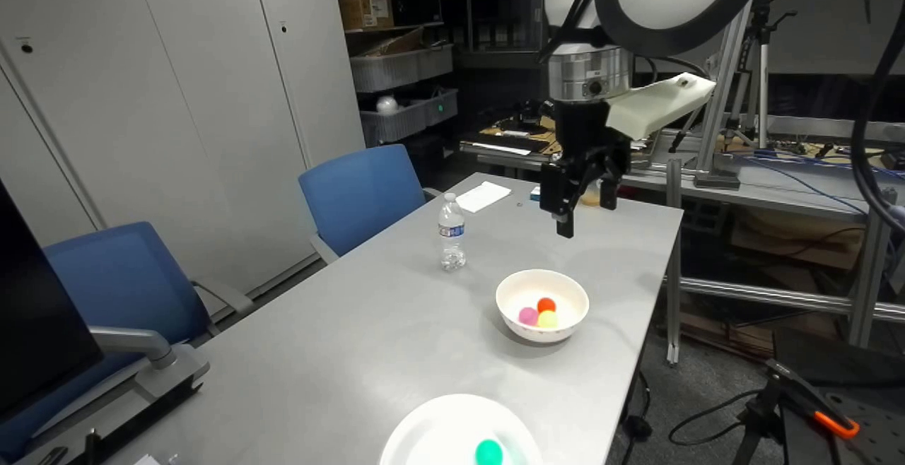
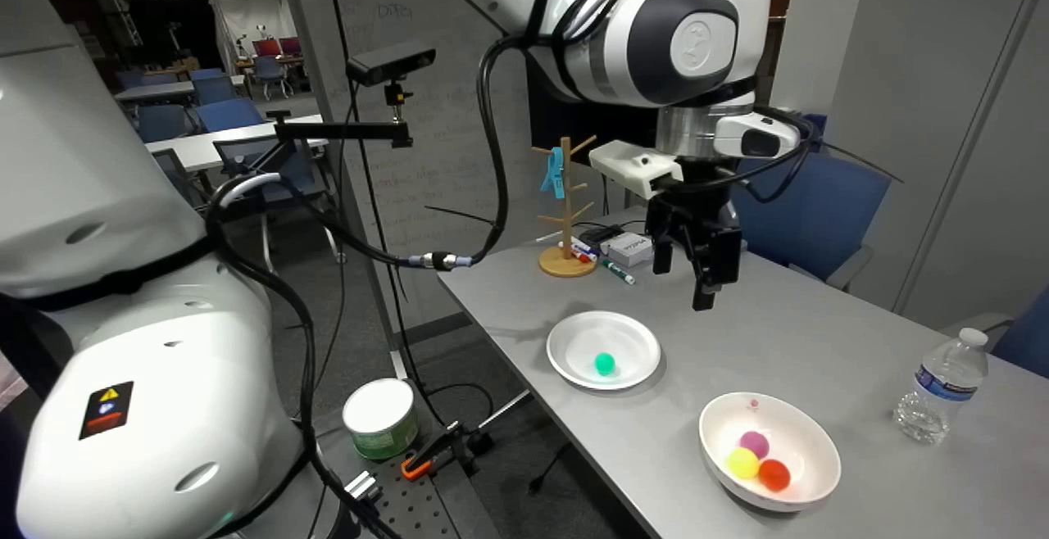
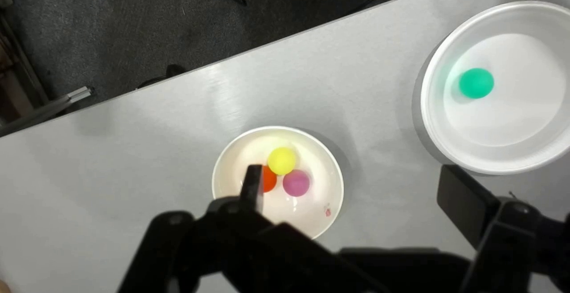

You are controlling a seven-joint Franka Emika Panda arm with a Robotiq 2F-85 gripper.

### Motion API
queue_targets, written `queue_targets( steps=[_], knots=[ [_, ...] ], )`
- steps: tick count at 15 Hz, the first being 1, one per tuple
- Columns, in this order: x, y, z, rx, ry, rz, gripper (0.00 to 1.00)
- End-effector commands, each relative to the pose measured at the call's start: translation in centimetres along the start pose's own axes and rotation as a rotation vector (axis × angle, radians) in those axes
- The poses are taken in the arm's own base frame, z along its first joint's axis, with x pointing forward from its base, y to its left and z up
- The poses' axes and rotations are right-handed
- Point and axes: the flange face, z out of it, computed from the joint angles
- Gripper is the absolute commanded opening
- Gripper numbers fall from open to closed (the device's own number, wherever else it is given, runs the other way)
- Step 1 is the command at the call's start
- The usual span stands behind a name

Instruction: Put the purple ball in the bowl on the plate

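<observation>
The purple ball [image 1: 528, 316] lies inside the white bowl [image 1: 539, 280], against a yellow ball and near a red ball. Both exterior views show this, with the ball [image 2: 754, 444] in the bowl [image 2: 807, 455]. The wrist view shows the ball [image 3: 296, 183] in the bowl [image 3: 318, 217] too. The flat white plate [image 2: 574, 351] stands apart on the table and holds a teal-green ball; it is at upper right in the wrist view [image 3: 525, 119]. My gripper [image 3: 352, 175] is open and empty, high above the table. Its left finger hides part of the bowl and the red ball.
A water bottle [image 2: 941, 387] stands upright near the bowl. A wooden peg stand [image 2: 566, 219], markers and a small white box [image 2: 629, 250] are behind the plate. The bowl sits near one long table edge. A paper [image 1: 483, 196] lies at the table's end.
</observation>
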Motion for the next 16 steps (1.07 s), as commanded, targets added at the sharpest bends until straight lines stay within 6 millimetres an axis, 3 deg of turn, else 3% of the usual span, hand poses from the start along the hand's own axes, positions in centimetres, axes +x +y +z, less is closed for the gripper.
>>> queue_targets(
  steps=[1, 9, 11, 16],
  knots=[
    [1.1, 1.0, 1.3, 0.006, 0.013, -0.067, 1.0],
    [4.7, 5.0, 7.2, 0.032, 0.046, -0.121, 1.0],
    [3.7, 4.8, 7.0, 0.022, 0.031, -0.109, 1.0],
    [4.2, 5.2, 7.8, 0.018, 0.018, -0.101, 1.0]
  ],
)
